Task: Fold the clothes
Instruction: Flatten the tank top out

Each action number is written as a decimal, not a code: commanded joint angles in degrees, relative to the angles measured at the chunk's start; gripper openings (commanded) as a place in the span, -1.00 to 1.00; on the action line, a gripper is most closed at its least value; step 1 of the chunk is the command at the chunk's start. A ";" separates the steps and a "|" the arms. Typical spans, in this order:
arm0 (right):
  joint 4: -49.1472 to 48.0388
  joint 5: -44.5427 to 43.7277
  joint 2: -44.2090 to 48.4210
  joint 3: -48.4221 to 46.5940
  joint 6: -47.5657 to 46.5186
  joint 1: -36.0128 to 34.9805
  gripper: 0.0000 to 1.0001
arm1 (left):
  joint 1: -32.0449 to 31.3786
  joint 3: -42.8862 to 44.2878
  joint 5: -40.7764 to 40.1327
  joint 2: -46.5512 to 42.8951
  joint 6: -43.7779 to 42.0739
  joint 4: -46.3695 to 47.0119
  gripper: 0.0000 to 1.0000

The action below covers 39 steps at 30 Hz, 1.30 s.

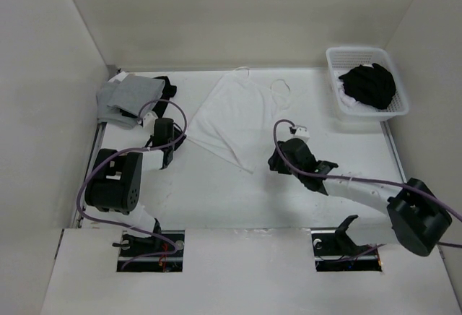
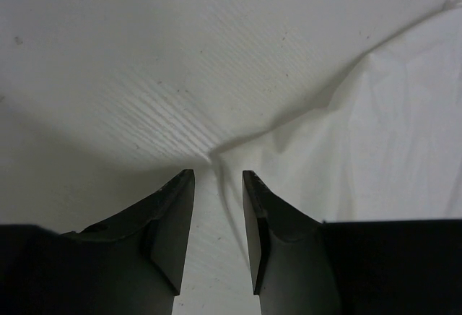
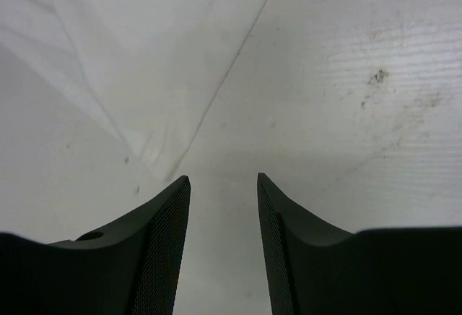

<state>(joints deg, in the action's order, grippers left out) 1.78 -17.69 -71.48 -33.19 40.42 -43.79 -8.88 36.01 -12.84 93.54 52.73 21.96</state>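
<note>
Worktop (image 1: 216, 192) is white and walled on three sides. One container stands on it: a white slotted plastic basket (image 1: 368, 120) in the far right corner. The basket holds a black garment bundle (image 1: 369, 84), heaped in the middle and covering most of the basket floor. A little white shows under the bundle's near left edge; what it is cannot be told.

White tank top (image 1: 229, 116) lies flat on the worktop at the far centre, outside the basket and well apart from it. It is spread as a rough triangle, with one corner pointing toward the near side. Its thin shoulder straps (image 1: 280, 87) lie in loose loops at the far right of the cloth.

Stack of grey and black garments (image 1: 133, 97) sits in the far left corner, directly on the worktop and not in any container.

Left tool (image 1: 167, 157) is low over the worktop, just beside the tank top's left corner. In the left wrist view its fingers (image 2: 173, 214) stand spread, and the tip of the cloth lies right at the mouth of the gap, with the rest of the cloth off to the right. Whether the cloth reaches in between them cannot be told.

Right tool (image 1: 278, 162) is near the tank top's near corner. In the right wrist view its jaws are spread wide with bare worktop showing between them, and the cloth corner lies just ahead of the left finger.
</note>
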 commanded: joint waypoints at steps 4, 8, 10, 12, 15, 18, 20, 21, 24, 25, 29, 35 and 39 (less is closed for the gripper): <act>-13.54 12.41 -11.38 -2.40 4.13 6.74 -0.06 | 0.93 -0.86 1.32 -2.40 -2.28 0.02 -0.36; -17.86 14.53 -17.01 -3.20 6.42 8.33 -0.07 | 0.41 0.72 1.68 -1.25 -3.24 0.02 -0.33; -19.35 14.97 -18.60 -3.02 7.99 8.42 -0.08 | 0.23 1.69 1.77 -0.29 -3.86 0.02 -0.30; -21.11 15.67 -19.31 -2.58 9.49 8.50 -0.09 | -0.03 3.01 2.20 1.55 -4.48 -0.16 -0.29; -22.61 17.77 -21.06 -3.02 12.04 9.20 -0.09 | -0.04 4.50 3.17 4.54 -3.95 -0.42 -0.39; -23.22 19.62 -24.04 -4.77 13.36 10.61 -0.25 | 0.40 5.30 3.43 6.39 -3.16 -0.34 -0.67; -24.02 21.03 -25.28 -5.74 14.24 11.66 -0.55 | 0.58 5.04 3.61 6.22 -2.11 -0.25 -0.85; -23.84 21.12 -25.46 -6.27 14.50 12.63 -0.73 | 0.67 4.34 3.53 5.61 -1.50 -0.07 -0.92; -22.09 19.72 -24.06 -6.97 13.55 16.58 -0.96 | 0.93 0.66 3.35 2.45 0.26 0.98 -0.99; -21.30 18.67 -23.44 -7.06 12.58 17.89 -0.96 | 0.76 -1.01 3.61 1.22 0.88 1.51 -1.00; -18.83 16.11 -19.76 -5.40 9.59 21.42 -0.62 | -2.74 -9.44 4.31 -5.01 3.34 2.91 -1.00; -17.69 17.16 -11.23 2.06 8.53 19.85 -0.21 | -6.89 -19.30 3.61 -15.29 5.02 2.13 -0.99; -16.11 19.80 -9.47 4.10 8.79 16.16 -0.16 | -6.63 -20.72 3.88 -22.51 3.96 -2.52 -0.97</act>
<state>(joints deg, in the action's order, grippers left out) -15.68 0.30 -81.89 -30.15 50.06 -25.28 -15.79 16.23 -8.99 75.05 56.82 22.55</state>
